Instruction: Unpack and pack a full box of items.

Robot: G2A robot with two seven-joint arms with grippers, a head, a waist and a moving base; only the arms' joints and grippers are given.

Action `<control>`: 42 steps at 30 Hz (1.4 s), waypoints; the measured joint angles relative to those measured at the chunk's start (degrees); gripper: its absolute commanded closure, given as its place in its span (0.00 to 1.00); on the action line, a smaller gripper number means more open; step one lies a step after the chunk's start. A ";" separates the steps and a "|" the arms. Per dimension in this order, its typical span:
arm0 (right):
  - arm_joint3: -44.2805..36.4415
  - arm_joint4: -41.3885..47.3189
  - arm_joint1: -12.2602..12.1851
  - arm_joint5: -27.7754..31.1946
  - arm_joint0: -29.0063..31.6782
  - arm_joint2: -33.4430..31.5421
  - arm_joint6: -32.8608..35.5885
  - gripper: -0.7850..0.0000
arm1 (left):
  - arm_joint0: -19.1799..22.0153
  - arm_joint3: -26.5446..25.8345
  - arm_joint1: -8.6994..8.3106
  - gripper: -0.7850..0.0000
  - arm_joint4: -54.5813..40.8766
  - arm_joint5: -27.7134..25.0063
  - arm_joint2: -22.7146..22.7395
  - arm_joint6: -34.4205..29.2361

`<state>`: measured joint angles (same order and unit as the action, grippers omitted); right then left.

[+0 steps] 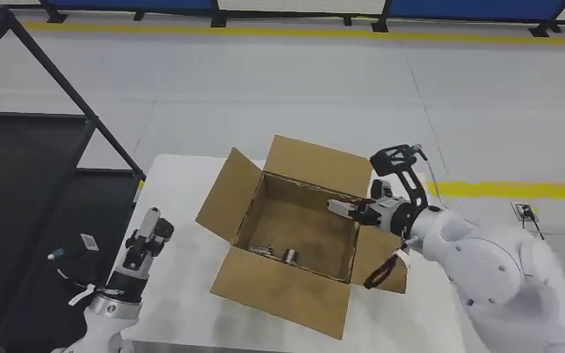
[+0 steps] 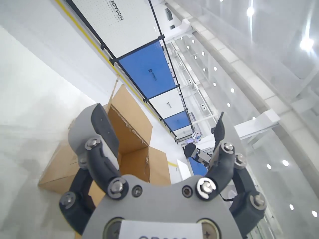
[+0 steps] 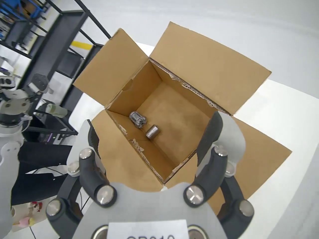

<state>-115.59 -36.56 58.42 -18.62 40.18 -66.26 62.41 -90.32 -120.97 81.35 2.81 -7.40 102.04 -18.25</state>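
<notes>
Right gripper (image 3: 153, 121) spread, empty, over box (image 3: 209, 75); two metal parts (image 3: 138, 120) on its floor below. Left gripper (image 2: 159, 115) spread, well aside.

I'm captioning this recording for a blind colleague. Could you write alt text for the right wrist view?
An open cardboard box on a white table, flaps spread, holds two small metal parts, a slotted cylinder and a plain cylinder, near one wall. The right gripper hangs above it, open and empty.
</notes>
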 measured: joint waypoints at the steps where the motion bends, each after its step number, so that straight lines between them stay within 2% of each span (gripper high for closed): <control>1: 1.76 -0.97 0.52 -1.65 -2.78 2.61 0.91 0.00 | -0.31 0.15 0.05 0.00 -1.28 0.35 0.02 0.78; 4: 6.90 -1.20 1.73 -4.60 -10.52 8.86 3.99 0.00 | -0.48 0.26 0.08 0.00 -2.93 0.80 0.06 1.71; 16: 6.55 -1.14 1.68 -4.39 -9.52 8.28 3.78 0.00 | -0.45 0.25 0.08 0.00 -2.78 0.76 0.06 1.66; 19: 8.18 -1.75 2.10 -2.94 -10.31 10.38 3.99 0.00 | -0.61 0.41 0.02 0.00 -3.59 0.67 0.63 2.64; 25: 15.51 -6.29 5.56 -4.43 -21.65 21.69 10.63 0.00 | -2.46 -0.57 -0.12 0.00 -5.59 0.13 2.92 4.97; 29: 23.43 -6.95 9.62 -5.14 -30.61 30.60 14.48 0.00 | -3.96 -1.21 -0.20 0.00 -7.09 -0.47 4.34 5.79; 35: 36.76 -1.34 16.21 -1.71 -39.11 39.95 16.30 0.00 | -5.08 -1.52 -0.44 0.00 -8.31 -0.35 5.33 4.70; 42: 36.65 -1.37 16.15 -1.76 -39.07 39.89 16.36 0.00 | -5.09 -1.52 -0.45 0.00 -8.20 -0.28 5.30 4.56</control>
<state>-78.94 -37.93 74.57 -20.38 1.10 -26.37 78.77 -95.41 -122.50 80.90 -5.39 -7.67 107.34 -13.69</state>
